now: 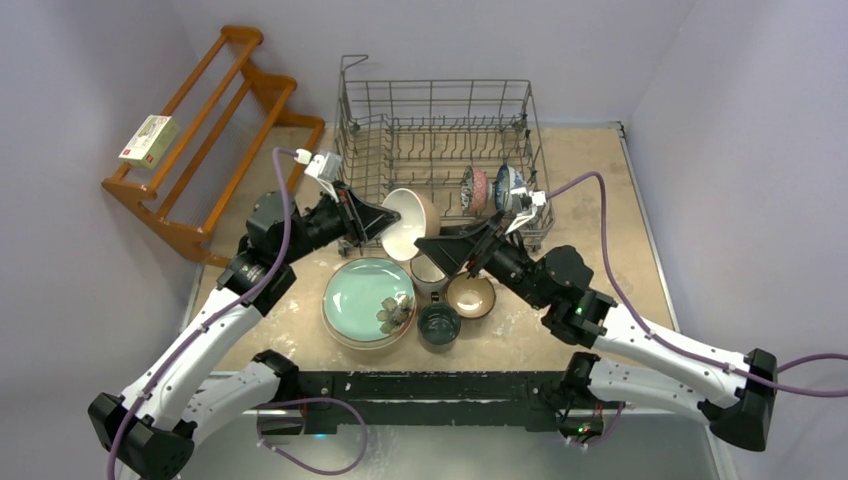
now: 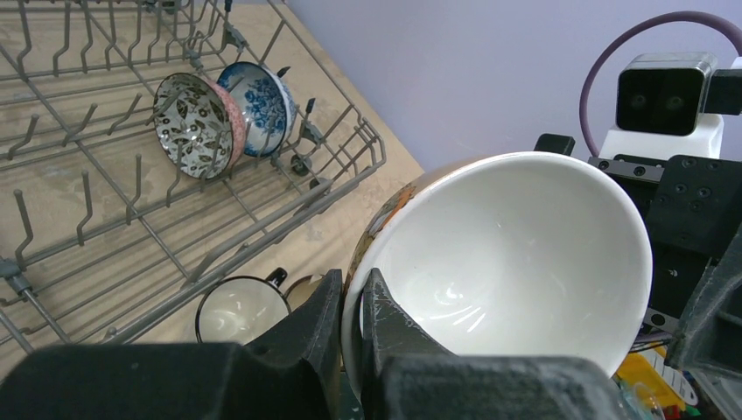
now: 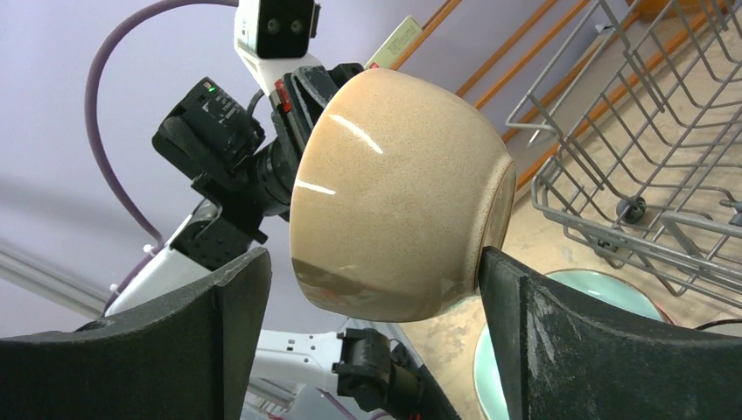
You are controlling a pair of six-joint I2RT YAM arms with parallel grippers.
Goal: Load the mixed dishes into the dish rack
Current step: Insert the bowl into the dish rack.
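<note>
Grip on the large beige bowl [image 1: 410, 222] is provided by the left gripper [image 1: 383, 222], which is clenched on the rim with one finger inside and one outside. The bowl is held in the air, tilted on its side, just in front of the near wall of the dish rack [image 1: 437, 83], towards that wall's left end. Its white interior is turned towards the left wrist camera.

The right gripper [image 3: 372, 262] is released, and its spread fingers flank the outside of the same bowl. In the right wrist view one finger is seen at the bowl's foot and the other clear of its side; whether contact is made cannot be told.

The dish rack is placed along the far edge of the table [image 1: 590, 190]. Two small patterned bowls [image 1: 474, 188] are stood on edge between tines at its near right corner.

Towards the near edge of the table, a mint green plate [image 1: 360, 295] is stacked on other plates. A white mug [image 1: 428, 272], a small tan bowl [image 1: 471, 296] and a dark teal mug [image 1: 439, 325] are grouped just beside it on the right.

A wooden shelf [image 1: 215, 130] carrying a small box [image 1: 149, 140] is located off the far left corner.
</note>
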